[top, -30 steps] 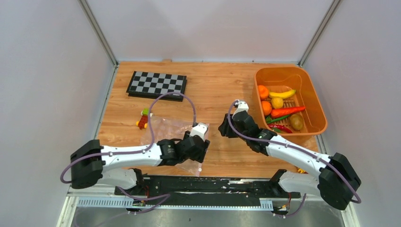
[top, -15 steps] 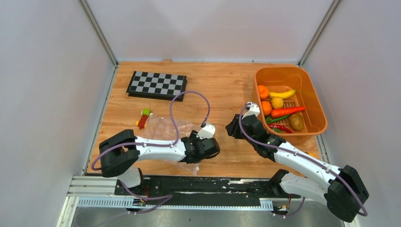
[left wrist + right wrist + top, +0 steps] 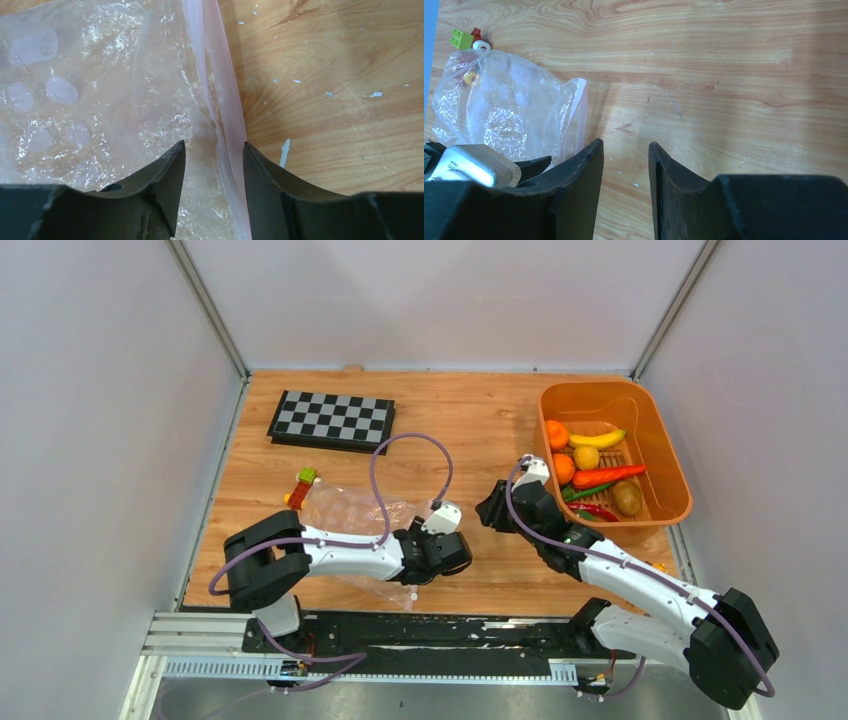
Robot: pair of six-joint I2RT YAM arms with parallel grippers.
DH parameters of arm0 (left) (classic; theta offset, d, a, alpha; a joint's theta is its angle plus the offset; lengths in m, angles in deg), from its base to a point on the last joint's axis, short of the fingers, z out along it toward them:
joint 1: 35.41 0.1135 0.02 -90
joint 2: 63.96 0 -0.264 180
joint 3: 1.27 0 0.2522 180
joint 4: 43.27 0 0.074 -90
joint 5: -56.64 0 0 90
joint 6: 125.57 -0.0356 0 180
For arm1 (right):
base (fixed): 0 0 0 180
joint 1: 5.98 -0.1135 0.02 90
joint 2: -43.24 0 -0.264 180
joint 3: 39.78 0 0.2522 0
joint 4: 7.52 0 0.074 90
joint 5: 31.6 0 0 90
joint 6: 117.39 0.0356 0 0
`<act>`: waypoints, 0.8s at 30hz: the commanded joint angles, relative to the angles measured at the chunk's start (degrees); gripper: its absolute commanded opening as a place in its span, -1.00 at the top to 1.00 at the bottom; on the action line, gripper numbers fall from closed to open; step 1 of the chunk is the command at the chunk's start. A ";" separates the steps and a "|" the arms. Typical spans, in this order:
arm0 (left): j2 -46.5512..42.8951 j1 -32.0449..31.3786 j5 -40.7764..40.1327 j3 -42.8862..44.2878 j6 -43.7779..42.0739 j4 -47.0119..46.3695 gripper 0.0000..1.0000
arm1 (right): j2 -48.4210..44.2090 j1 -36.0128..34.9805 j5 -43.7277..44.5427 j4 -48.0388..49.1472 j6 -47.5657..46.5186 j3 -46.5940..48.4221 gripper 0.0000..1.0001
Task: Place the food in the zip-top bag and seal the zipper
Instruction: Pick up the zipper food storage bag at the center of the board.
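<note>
The clear zip-top bag [image 3: 345, 515] lies flat on the wooden table, left of centre; it also shows in the left wrist view [image 3: 100, 100] and the right wrist view [image 3: 509, 110]. Its pink zipper [image 3: 220, 85] runs along the bag's right edge. My left gripper [image 3: 440, 558] [image 3: 214, 145] is open, low over that edge, with the zipper strip between the jaws. My right gripper [image 3: 486, 512] [image 3: 625, 144] is open and empty above bare wood, right of the bag. The food [image 3: 590, 475] (orange balls, banana, carrot, chilli, brown piece) lies in the basket.
The orange basket [image 3: 672, 455] stands at the right edge of the table. A folded chessboard [image 3: 332, 420] lies at the back left. A small red-yellow-green block toy [image 3: 303, 488] [image 3: 466, 37] sits at the bag's far left corner.
My left arm has moved down at the bag's zipper edge. My right gripper moved a little right toward the basket, then stayed still.
</note>
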 commanded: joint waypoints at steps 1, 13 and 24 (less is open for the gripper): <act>-1.65 -0.51 -3.68 0.83 1.43 0.25 -0.01 | -0.50 0.51 -0.92 2.63 0.27 -0.20 0.22; -0.38 -0.44 -6.80 0.05 1.59 1.58 0.26 | -0.10 0.62 -2.49 3.02 -0.35 -0.19 0.22; 0.26 -0.49 -7.58 0.04 0.91 1.73 1.00 | 0.59 0.69 -3.69 3.56 -0.53 -0.02 0.22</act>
